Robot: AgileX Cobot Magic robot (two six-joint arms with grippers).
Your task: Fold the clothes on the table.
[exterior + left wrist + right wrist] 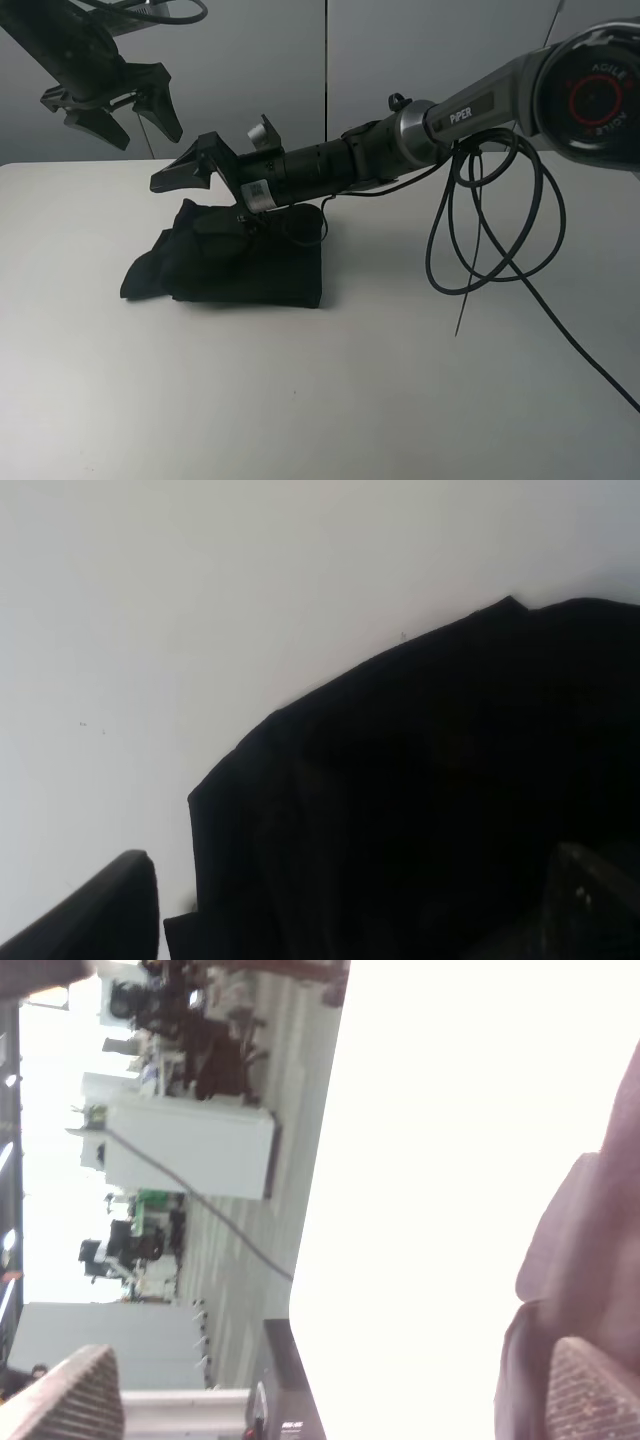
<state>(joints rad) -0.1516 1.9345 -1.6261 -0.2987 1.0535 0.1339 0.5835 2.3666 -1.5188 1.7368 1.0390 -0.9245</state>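
**Folded black shirt on white table, both grippers open**

While the high exterior view takes in the whole scene, each wrist view shows only a fragment; entries follow.

Item 1, clothes: black garment lying in a compact folded bundle on the table, a little to the 10 o'clock side of the tabletop's centre in the exterior view; one loose flap or sleeve trails out toward 8 o'clock; no print is legible in any view. The left wrist view alone shows the cloth close up, with a straight hem edge and a corner against bare white tabletop; the right wrist view shows only a dark, washed-out edge of it.

Item 2, left gripper: raised above the table at 10 o'clock from the bundle, apart from the cloth; jaws spread wide, holding nothing; only the exterior view shows its height, while its own camera shows just two finger ends at the frame edge, one dark.

Item 3, right gripper: reaching across the middle on a long arm marked PIPER, low over the bundle's upper edge; jaws parted, with ribbed pads showing far apart in its wrist view; whether a finger touches the cloth cannot be told.

Item 4, cables: black loops hanging from the right arm at 3 o'clock of the bundle; exterior view only.

Item 5, background room with furniture: right wrist view only.
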